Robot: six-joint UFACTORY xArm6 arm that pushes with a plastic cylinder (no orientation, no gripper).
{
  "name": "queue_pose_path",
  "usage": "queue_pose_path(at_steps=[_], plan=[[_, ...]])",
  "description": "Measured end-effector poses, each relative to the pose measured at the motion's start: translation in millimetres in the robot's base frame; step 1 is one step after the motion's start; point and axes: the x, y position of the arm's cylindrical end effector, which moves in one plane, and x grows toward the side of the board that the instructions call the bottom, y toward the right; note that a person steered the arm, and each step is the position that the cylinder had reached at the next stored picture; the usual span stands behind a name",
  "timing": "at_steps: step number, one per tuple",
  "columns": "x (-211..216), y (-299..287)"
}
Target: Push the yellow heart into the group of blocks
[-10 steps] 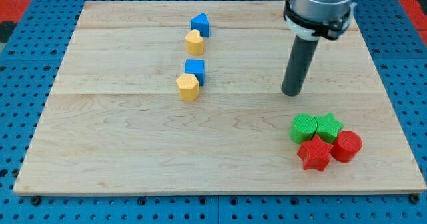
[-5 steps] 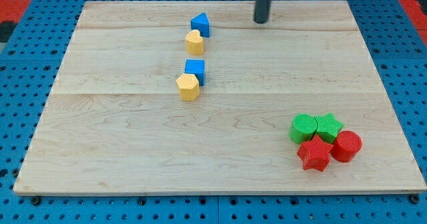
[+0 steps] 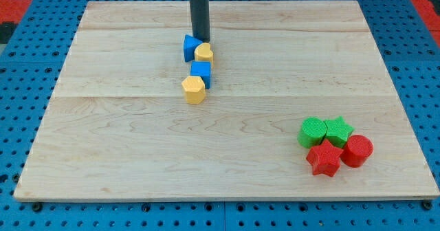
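Observation:
The yellow heart (image 3: 204, 53) lies near the board's top centre, touching a blue triangle-like block (image 3: 190, 47) on its left. My tip (image 3: 201, 38) stands right at the top edge of the heart, between it and the blue block. Just below the heart sit a blue cube (image 3: 201, 72) and a yellow hexagon (image 3: 194, 89), touching each other. The group of blocks lies at the view's bottom right: a green cylinder (image 3: 313, 131), a green star (image 3: 338, 129), a red star (image 3: 324, 159) and a red cylinder (image 3: 357, 150).
The wooden board (image 3: 124, 155) rests on a blue pegboard surface (image 3: 20, 86) that shows around its edges.
My tip swept from the right side up to the top edge, then left and down onto the heart. The heart moved down-right toward the blue cube, and the blue triangle shifted down-left.

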Motion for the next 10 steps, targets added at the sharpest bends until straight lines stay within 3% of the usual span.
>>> queue_pose_path(at_steps=[2,3,5,6,7,9,10], plan=[[86,18],[108,53],[105,114],[157,186],[168,192],[72,165],[18,83]])
